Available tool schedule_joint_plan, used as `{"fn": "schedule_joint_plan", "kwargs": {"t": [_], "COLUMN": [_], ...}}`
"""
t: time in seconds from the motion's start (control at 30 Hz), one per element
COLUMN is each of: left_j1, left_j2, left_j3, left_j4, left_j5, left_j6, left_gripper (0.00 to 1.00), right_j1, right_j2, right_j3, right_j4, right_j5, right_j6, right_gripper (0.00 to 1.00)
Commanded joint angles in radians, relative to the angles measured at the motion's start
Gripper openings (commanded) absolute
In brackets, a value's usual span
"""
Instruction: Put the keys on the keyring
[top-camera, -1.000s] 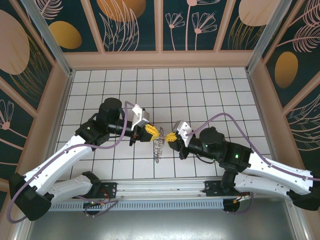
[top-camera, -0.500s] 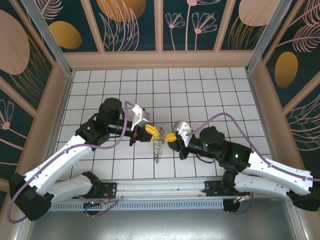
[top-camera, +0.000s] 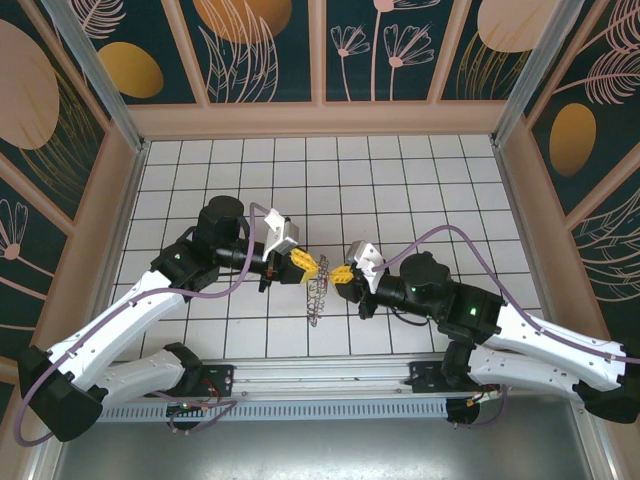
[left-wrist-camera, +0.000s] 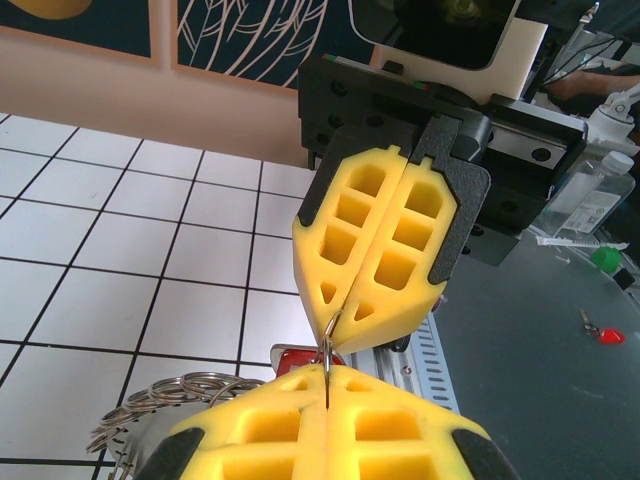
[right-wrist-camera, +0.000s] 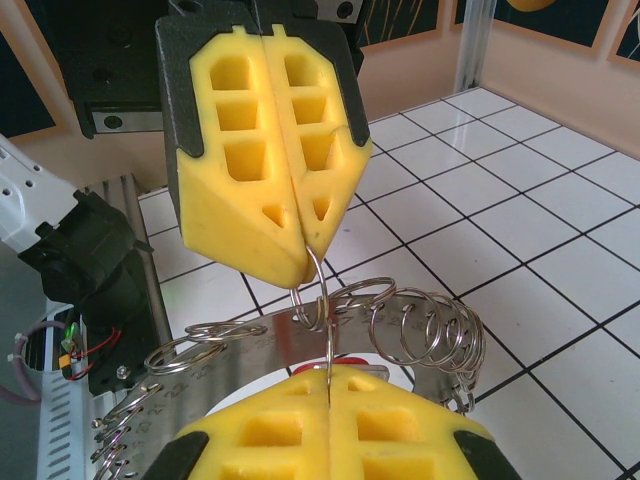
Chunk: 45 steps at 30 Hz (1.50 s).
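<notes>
Almost nothing moved over the last second; both arms stayed tip to tip above the tiled table (top-camera: 400, 180). Left gripper (top-camera: 316, 266) had its yellow jaws pressed fully together, and in the left wrist view a thin wire loop (left-wrist-camera: 326, 352) ran straight down into the seam between its fingers, so it was pinching that wire. Right gripper (top-camera: 340, 273) was likewise clamped tight, with a second loop, linked through the first, caught at its tips; the two sets of tips sat nearly touching, with the loops bridging the gap. Could not tell whether the loops belonged to the keys or to the keyring. Keys (left-wrist-camera: 298, 358) showed as a small red piece just below and behind the loops, tucked against the left gripper's fingers, partly hidden. Keyring (top-camera: 317, 295) hung under the two grippers as a grey tangle, off the tiles at the top and trailing down toward the near edge; in the right wrist view it read as a flat grey metal band (right-wrist-camera: 270, 335) fringed with many small split rings (right-wrist-camera: 430, 330), lying just behind the right gripper's fingers.
</notes>
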Motion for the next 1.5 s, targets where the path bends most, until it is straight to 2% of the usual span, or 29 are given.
{"fn": "schedule_joint_plan", "kwargs": {"t": [0.0,0.57,1.47], "left_j1": [-0.007,-0.007,-0.006], "left_j2": [-0.004,-0.004,-0.001], "left_j3": [-0.001,0.002,0.003], "left_j4": [0.025,0.024,0.022], "left_j5": [0.012,0.011,0.010], "left_j6": [0.007,0.007,0.006], "left_gripper": [0.00,0.00,0.00], "right_j1": [-0.006,-0.014,-0.025], "right_j2": [-0.003,0.011,-0.010], "right_j3": [-0.010,0.010,0.004], "right_j4": [0.024,-0.027,0.012], "right_j5": [-0.022,-0.013,-0.067], "right_j6": [0.016,0.015,0.004], "right_gripper": [0.00,0.00,0.00]}}
